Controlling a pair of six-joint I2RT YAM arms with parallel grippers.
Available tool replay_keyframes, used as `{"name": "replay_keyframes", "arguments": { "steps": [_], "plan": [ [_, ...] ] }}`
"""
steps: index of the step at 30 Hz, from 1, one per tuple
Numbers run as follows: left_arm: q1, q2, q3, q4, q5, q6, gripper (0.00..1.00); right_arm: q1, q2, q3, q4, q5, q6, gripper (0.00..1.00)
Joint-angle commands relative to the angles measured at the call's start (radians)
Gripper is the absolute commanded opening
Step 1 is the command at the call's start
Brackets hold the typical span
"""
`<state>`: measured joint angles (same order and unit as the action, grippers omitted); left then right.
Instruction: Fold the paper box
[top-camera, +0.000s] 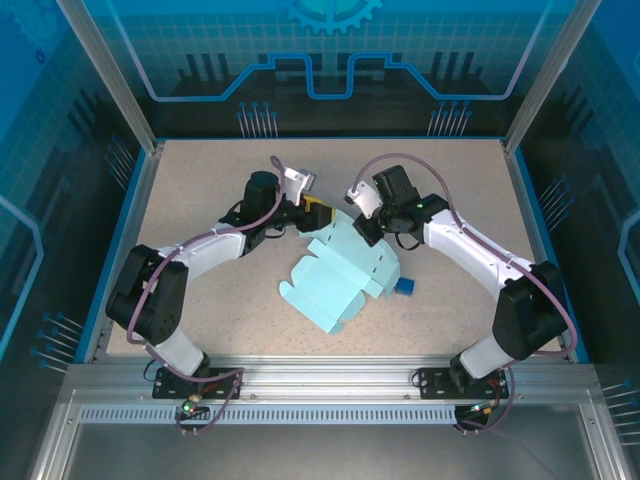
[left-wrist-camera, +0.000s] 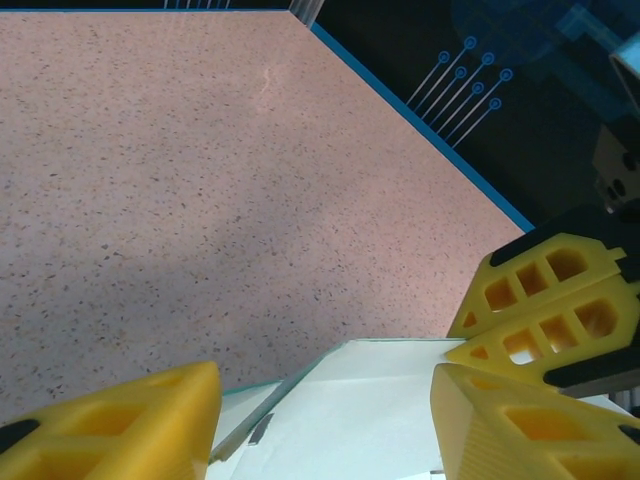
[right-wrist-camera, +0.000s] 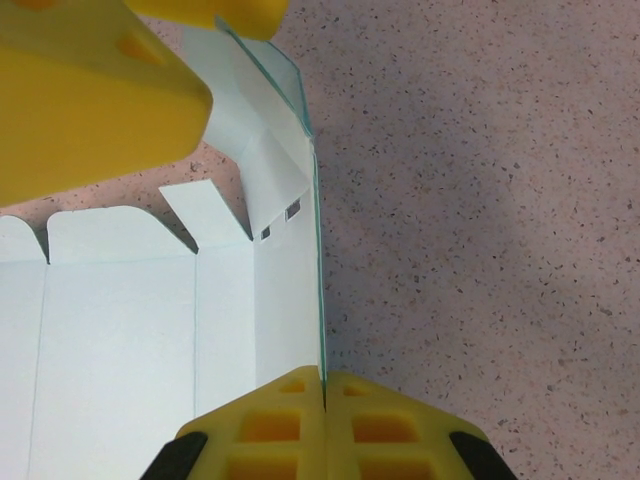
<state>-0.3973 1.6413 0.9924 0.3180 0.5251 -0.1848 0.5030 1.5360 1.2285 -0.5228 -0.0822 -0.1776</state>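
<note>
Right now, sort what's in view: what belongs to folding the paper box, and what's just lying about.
Belongs to the job:
paper box
right claw, shut on its edge
left claw, open over the card

Lying about:
small blue block beside the box

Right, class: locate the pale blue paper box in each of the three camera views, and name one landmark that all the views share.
Top external: the paper box lies mid-table, between the two arms.
Left wrist: the paper box sits at bottom centre, between yellow fingers.
Right wrist: the paper box covers the lower left, one raised edge pinched by the right gripper.
Shared landmark: the speckled tabletop under the sheet.
</note>
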Motion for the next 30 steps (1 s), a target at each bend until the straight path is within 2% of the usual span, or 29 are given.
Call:
{"name": "replay_keyframes", "arguments": {
  "steps": [1,5,19,30],
  "plan": [
    [0.004,-0.003,0.023,-0.012,0.068,-0.016,0.56,-0.007,0.008,0.027,0.017,-0.009,0.033,0.0],
    [0.002,-0.031,-0.025,0.033,0.103,-0.056,0.52,-0.009,0.021,0.044,0.029,0.005,0.076,0.0],
    [-0.023,0.002,-0.098,0.197,0.145,-0.149,0.52,0.022,0.077,0.058,0.141,-0.063,0.111,0.0],
    [0.0,-0.158,-0.142,0.007,0.002,0.038,0.56,0.002,0.036,0.019,0.134,-0.061,-0.074,0.0]
  ]
}}
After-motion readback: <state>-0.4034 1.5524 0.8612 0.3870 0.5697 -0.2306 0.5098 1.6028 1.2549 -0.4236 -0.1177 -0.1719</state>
